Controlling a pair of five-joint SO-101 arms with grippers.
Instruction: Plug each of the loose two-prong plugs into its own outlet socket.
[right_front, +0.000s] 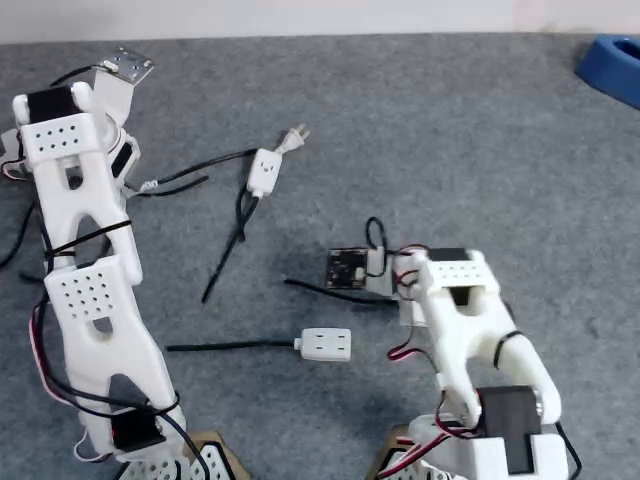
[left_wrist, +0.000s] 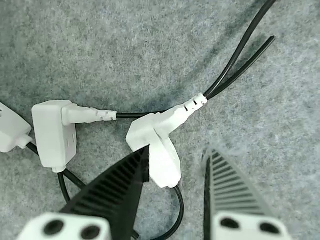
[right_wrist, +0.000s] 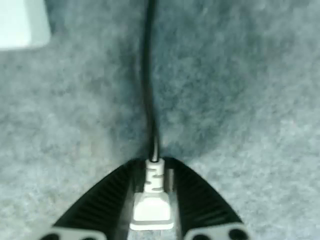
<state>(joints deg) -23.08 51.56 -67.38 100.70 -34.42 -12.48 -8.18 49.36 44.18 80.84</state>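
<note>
My left gripper (left_wrist: 177, 152) is open just above the grey carpet. A white outlet socket with a plug (left_wrist: 155, 145) in it lies between its fingers, against one fingertip (left_wrist: 142, 152). Its black cord (left_wrist: 235, 70) leads away. Beside it lies a white outlet socket (left_wrist: 52, 132) with a lead joined to its end. My right gripper (right_wrist: 152, 164) is shut on a white plug (right_wrist: 150, 205), whose cord (right_wrist: 147, 75) runs straight ahead. From above, one outlet socket (right_front: 325, 344) lies left of the right arm (right_front: 455, 300). Another socket (right_front: 263, 172) lies farther back with a plug (right_front: 292, 138) at its end.
The left arm (right_front: 85, 260) stretches along the left side of the carpet and covers its own gripper from above. Black cords (right_front: 225, 255) trail across the middle. A corner of a socket (right_wrist: 22, 22) shows ahead of the right gripper. A blue object (right_front: 615, 65) sits at the far right corner.
</note>
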